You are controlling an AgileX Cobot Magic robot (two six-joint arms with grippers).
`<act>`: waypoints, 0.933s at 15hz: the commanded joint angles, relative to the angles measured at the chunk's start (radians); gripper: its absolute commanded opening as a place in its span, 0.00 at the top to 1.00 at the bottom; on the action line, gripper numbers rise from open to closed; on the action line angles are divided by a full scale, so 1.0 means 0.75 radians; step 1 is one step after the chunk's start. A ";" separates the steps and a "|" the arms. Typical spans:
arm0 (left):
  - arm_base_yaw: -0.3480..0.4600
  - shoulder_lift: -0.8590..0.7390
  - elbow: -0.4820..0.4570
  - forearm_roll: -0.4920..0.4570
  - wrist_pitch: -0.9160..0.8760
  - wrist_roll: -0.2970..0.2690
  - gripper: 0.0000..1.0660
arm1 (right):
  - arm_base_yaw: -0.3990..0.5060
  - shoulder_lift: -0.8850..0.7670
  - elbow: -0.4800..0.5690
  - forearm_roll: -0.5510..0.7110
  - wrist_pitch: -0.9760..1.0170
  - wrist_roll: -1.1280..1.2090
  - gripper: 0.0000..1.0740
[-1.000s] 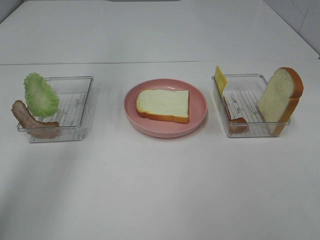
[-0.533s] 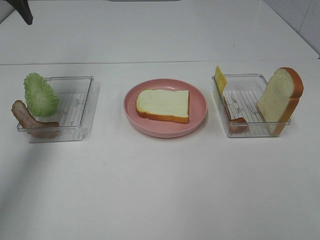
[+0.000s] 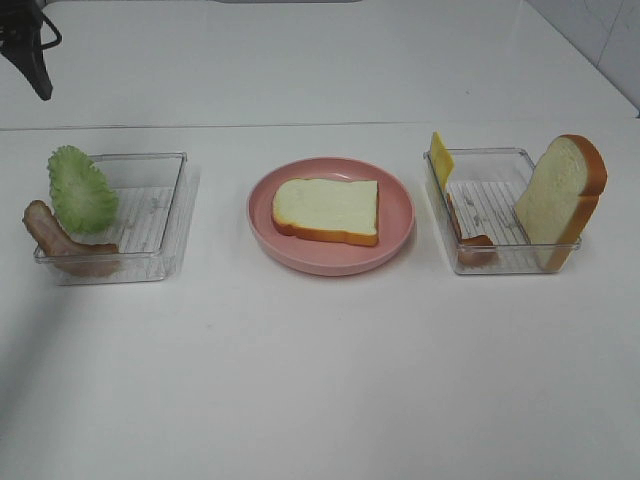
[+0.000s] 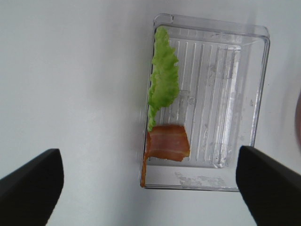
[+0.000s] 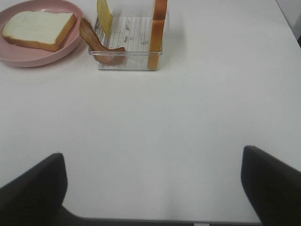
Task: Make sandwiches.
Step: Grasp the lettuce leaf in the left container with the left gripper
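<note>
A white bread slice lies flat on the round pink plate at the table's middle. In the left clear tray, a frilly green lettuce leaf and a bacon strip lean on the outer wall. The right tray holds a yellow cheese slice, a bacon strip and an upright bread slice. My left gripper hangs open high above the lettuce and bacon. My right gripper is open over bare table, short of the tray.
Part of the left arm shows dark at the far-left corner of the exterior view. A seam crosses the white table behind the trays. A tiled wall rises at the far right.
The left arm has come into the top-left corner of the exterior view and dropped a little lower. The food, plate and trays have not moved.
</note>
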 commanded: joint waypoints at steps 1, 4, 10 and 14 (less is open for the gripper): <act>0.000 0.044 0.007 0.001 -0.027 0.013 0.15 | 0.005 -0.037 0.005 0.000 -0.007 0.009 0.09; 0.000 0.105 0.007 0.000 -0.075 0.041 0.15 | 0.005 -0.037 0.005 0.000 -0.007 0.009 0.09; 0.000 0.192 0.007 -0.020 -0.177 0.075 0.15 | 0.005 -0.037 0.005 0.000 -0.007 0.009 0.09; 0.000 0.243 0.007 -0.047 -0.221 0.095 0.15 | 0.005 -0.037 0.005 0.000 -0.007 0.009 0.09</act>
